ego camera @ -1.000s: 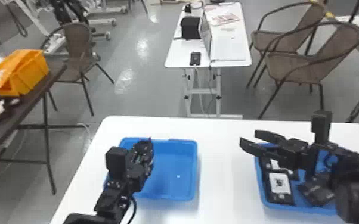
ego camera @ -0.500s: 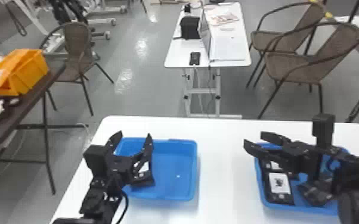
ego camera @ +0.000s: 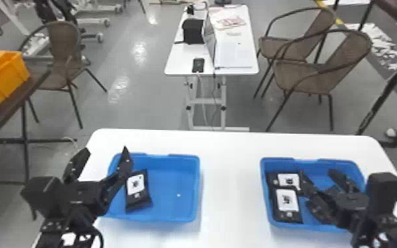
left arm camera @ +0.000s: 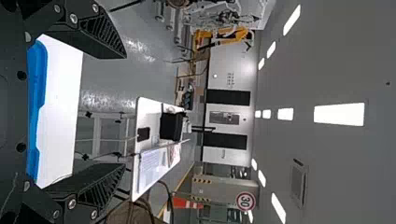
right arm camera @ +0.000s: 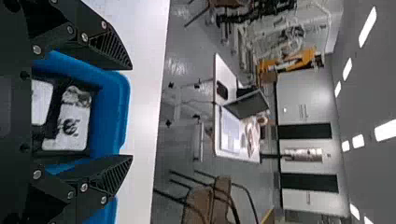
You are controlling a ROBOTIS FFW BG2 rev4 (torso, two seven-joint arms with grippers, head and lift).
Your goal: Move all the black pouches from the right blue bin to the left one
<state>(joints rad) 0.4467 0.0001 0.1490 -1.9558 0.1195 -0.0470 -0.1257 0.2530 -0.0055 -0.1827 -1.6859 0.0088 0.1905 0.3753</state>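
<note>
Gaping: left tool (ego camera: 106, 151), right tool (ego camera: 316, 172). Left bin (ego camera: 174, 207): one black pouch (ego camera: 137, 190); right bin (ego camera: 339, 162): two-plus pouches (ego camera: 287, 201).

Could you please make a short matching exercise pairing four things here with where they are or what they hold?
1. Left blue bin
2. Right blue bin
3. Orange bin
4. Laptop

A. On the farther white table
B. More than one black pouch visible inside
C. On the dark side table
D. Just one black pouch visible inside, near a side wall

Pairs: 1-D, 2-B, 3-C, 4-A
</note>
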